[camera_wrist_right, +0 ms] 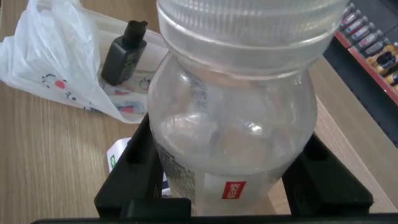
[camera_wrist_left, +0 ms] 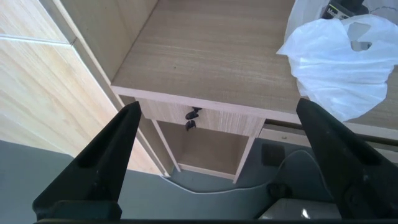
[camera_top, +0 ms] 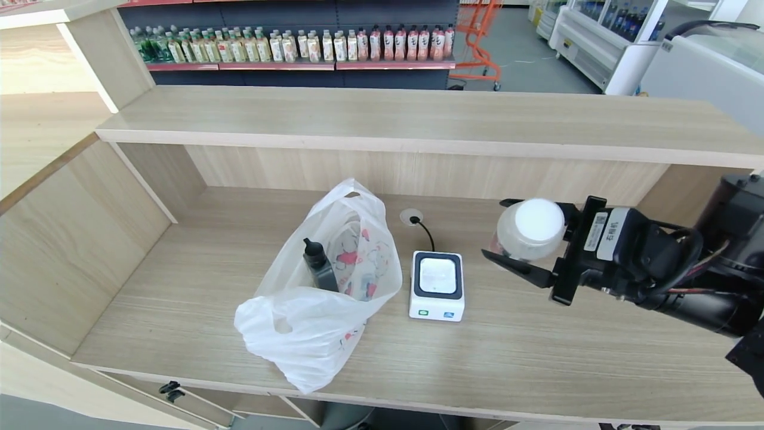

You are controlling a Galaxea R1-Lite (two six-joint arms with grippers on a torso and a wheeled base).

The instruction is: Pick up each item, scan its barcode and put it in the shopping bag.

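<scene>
My right gripper (camera_top: 518, 242) is shut on a clear plastic jar (camera_top: 528, 230) with a white lid, held upright above the counter just right of the white barcode scanner (camera_top: 437, 285). In the right wrist view the jar (camera_wrist_right: 233, 124) stands between the black fingers (camera_wrist_right: 134, 158), with the scanner (camera_wrist_right: 121, 163) partly hidden below it. The white shopping bag (camera_top: 325, 280) lies left of the scanner, open, with a dark bottle (camera_top: 319, 266) and a printed packet inside. My left gripper (camera_wrist_left: 217, 155) hangs open above and just beyond the counter's front left edge, holding nothing.
The scanner's black cable (camera_top: 425, 233) runs to a grommet at the back of the wooden counter (camera_top: 537, 358). A raised ledge (camera_top: 418, 119) borders the back and a side panel (camera_top: 77, 239) the left. A drawer handle (camera_wrist_left: 193, 118) sits under the front edge.
</scene>
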